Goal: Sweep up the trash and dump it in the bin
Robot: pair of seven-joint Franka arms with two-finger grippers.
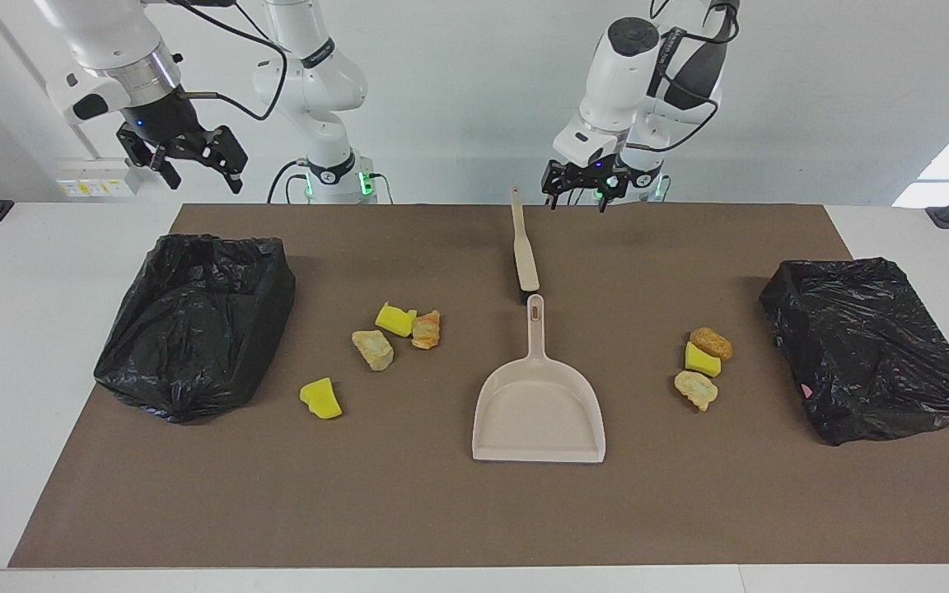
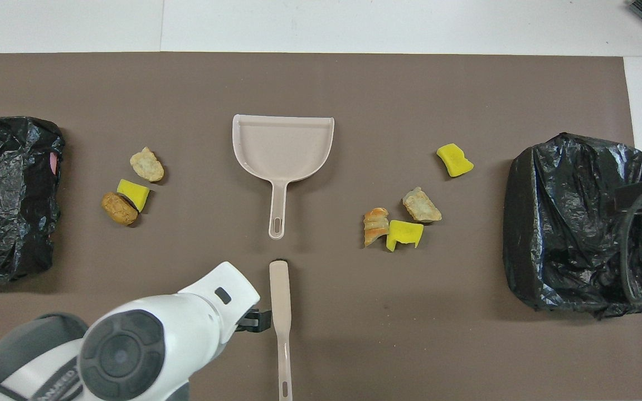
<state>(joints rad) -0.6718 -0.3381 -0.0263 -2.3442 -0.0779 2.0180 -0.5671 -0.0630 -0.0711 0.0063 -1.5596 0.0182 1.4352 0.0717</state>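
The trash lies on the brown mat in two clusters. Several scraps, yellow chunks and tan lumps, lie toward the right arm's end. Three more, a brown lump among them, lie toward the left arm's end. One black-bagged bin stands at the right arm's end, another bin at the left arm's end. My left gripper hangs open over the mat beside the brush's handle, holding nothing. My right gripper waits open above the first bin.
A beige dustpan lies mid-mat, its handle pointing at the robots. The brush lies in line with it, nearer to the robots. The left arm's white wrist covers part of the mat in the overhead view.
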